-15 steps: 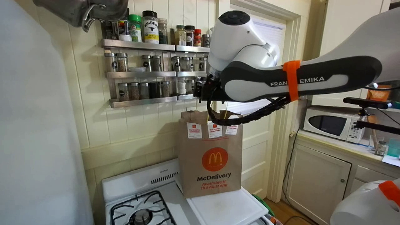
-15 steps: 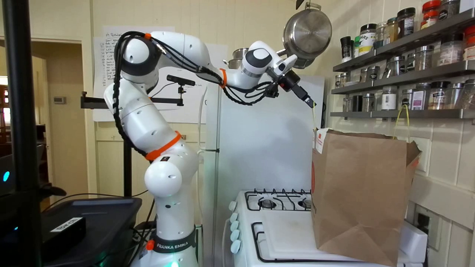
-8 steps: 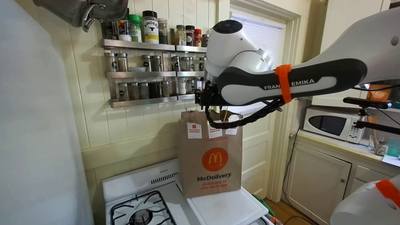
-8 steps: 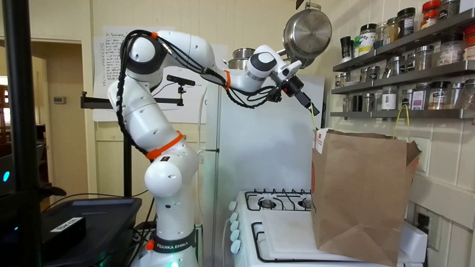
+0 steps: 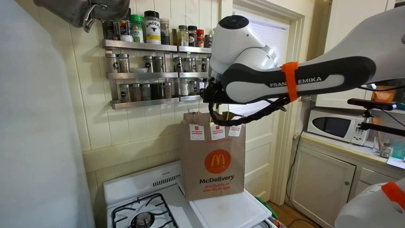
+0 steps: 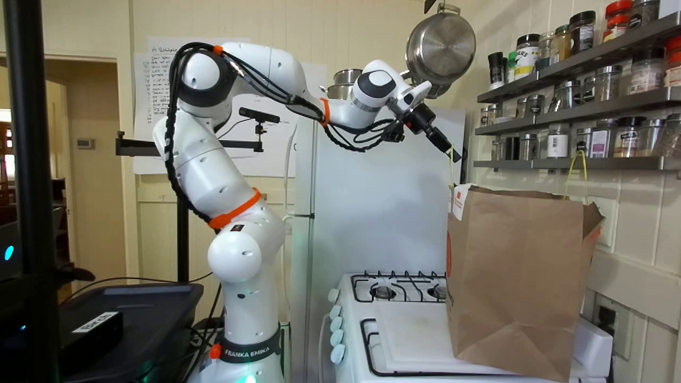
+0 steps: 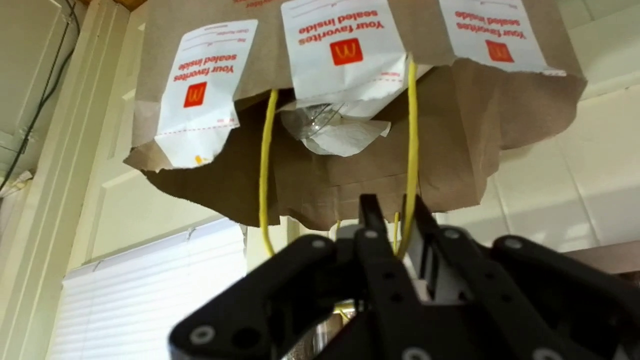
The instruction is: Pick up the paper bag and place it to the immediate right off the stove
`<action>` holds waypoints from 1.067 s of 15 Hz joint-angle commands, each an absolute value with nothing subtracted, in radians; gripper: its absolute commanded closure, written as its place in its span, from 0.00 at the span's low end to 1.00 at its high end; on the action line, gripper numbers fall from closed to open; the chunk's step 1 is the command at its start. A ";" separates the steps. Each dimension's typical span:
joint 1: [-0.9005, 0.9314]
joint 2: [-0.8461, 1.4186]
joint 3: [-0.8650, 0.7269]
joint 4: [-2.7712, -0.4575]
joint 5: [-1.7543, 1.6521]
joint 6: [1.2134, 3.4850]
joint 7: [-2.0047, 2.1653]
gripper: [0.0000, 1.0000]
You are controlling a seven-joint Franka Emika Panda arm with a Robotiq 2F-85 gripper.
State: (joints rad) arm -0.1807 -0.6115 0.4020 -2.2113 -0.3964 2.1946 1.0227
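Wrist view: the black two-fingered gripper (image 7: 395,206) has its jaws slightly parted — a yellow cord handle (image 7: 413,125) looping between them. Beyond, the tall brown paper bag (image 5: 215,145) stands upright atop the white gas stove (image 5: 177,201) — on its right side.

In an exterior view: paper bag (image 5: 213,156) on board (image 5: 232,210), board on stove (image 5: 139,182); burner (image 5: 143,219) to their left. Behind and above, on wall (image 5: 133,126): 3 tiers of shelves (image 5: 142,75) holding jars (image 5: 135,91). Microwave (image 5: 337,126) on counter (image 5: 341,145), well right of bag. In an exterior view: refrigerator (image 6: 383,223) behind stove. Gripper (image 7: 395,204) above bag, 1 handle strand (image 7: 412,125) between its fingers (image 7: 371,220).
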 commanded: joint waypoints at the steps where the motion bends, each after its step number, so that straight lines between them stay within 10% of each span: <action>1: -0.158 -0.640 0.378 -2.204 -0.414 2.179 1.060 1.00; 16: -0.252 -0.734 0.365 -2.192 -0.514 2.242 1.249 0.99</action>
